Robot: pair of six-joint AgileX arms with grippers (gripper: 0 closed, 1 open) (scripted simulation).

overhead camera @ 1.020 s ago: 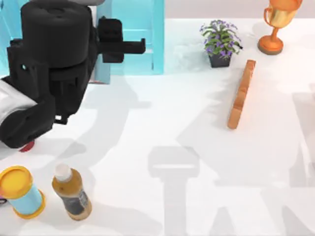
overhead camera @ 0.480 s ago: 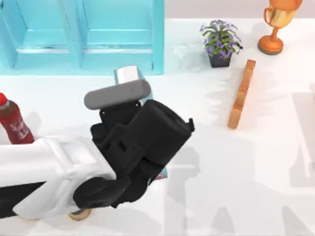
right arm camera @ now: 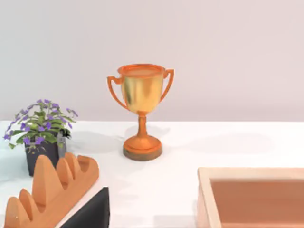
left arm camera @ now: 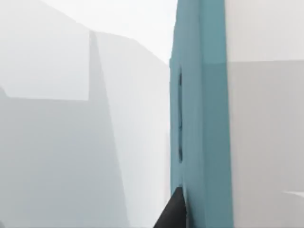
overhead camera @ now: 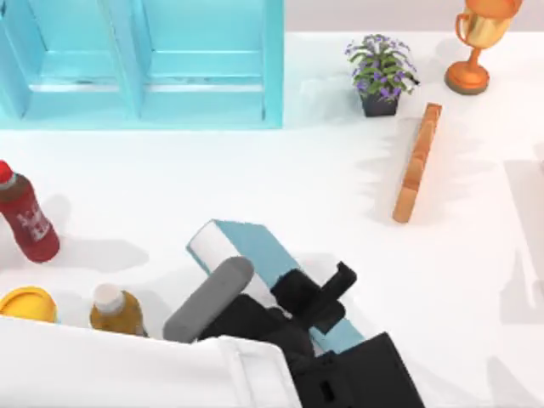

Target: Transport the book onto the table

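two arms belong to this rig, and the left one reaches in from the lower left edge of the top view, its black left hand point(overhead camera: 319, 299) clamped on the thick teal-blue book with white page edges point(overhead camera: 255, 248). the book is held on edge, tilted, low over the broad white tabletop point(overhead camera: 280, 178) near its front middle; whether its lower edge touches the surface cannot be told. in the left wrist view the book's teal cover point(left arm camera: 199, 118) runs up close against the camera with a dark fingertip point(left arm camera: 173, 213) beside it. behind stands the bright blue shelf unit point(overhead camera: 144, 59). at the left stand a red bottle point(overhead camera: 24, 217), a brown bottle with a white cap point(overhead camera: 115, 310) and a yellow-lidded can point(overhead camera: 27, 303). at the right are a potted purple flower point(overhead camera: 380, 75), a thin orange-brown slab point(overhead camera: 416, 161) and a gold trophy point(overhead camera: 478, 42).
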